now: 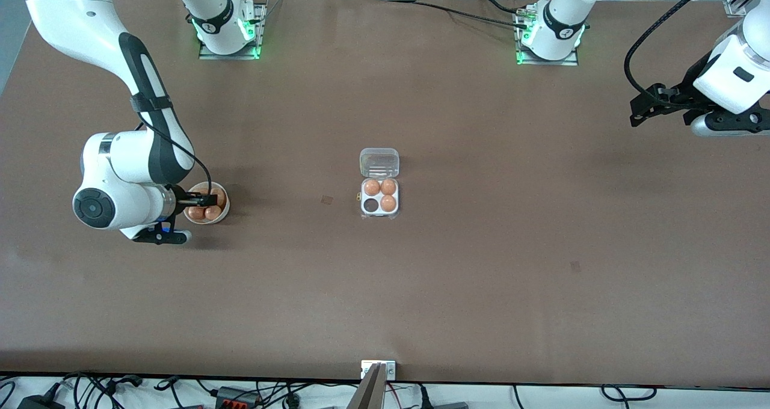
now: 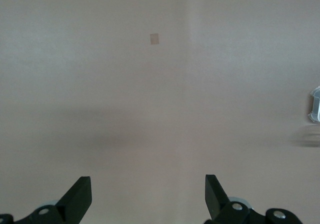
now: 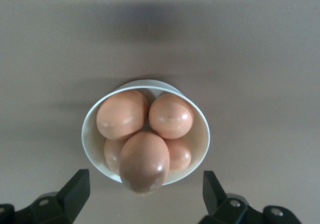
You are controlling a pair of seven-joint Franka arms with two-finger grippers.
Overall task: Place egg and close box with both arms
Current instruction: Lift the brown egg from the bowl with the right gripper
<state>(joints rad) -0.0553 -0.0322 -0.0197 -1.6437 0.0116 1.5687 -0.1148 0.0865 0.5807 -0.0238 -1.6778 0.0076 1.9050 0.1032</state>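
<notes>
The box (image 1: 379, 198) sits mid-table, a white four-cell tray with its clear lid (image 1: 379, 163) hinged open and lying flat on the side farther from the front camera. It holds three brown eggs (image 1: 388, 202); one cell (image 1: 370, 205) is empty. A round white bowl (image 1: 224, 213) with several brown eggs stands toward the right arm's end. My right gripper (image 1: 207, 200) hangs over that bowl, open, jaws wide either side of the top egg (image 3: 144, 161) without touching it; the bowl's rim (image 3: 202, 134) shows in the right wrist view. My left gripper (image 1: 635, 111) waits open and empty over bare table at the left arm's end.
Small tape marks lie on the brown table (image 1: 326, 200) (image 1: 575, 266). A metal bracket (image 1: 378, 370) sits at the table's front edge. In the left wrist view, open jaws (image 2: 148, 189), a tape mark (image 2: 154, 38) and the box's edge (image 2: 314, 105) show.
</notes>
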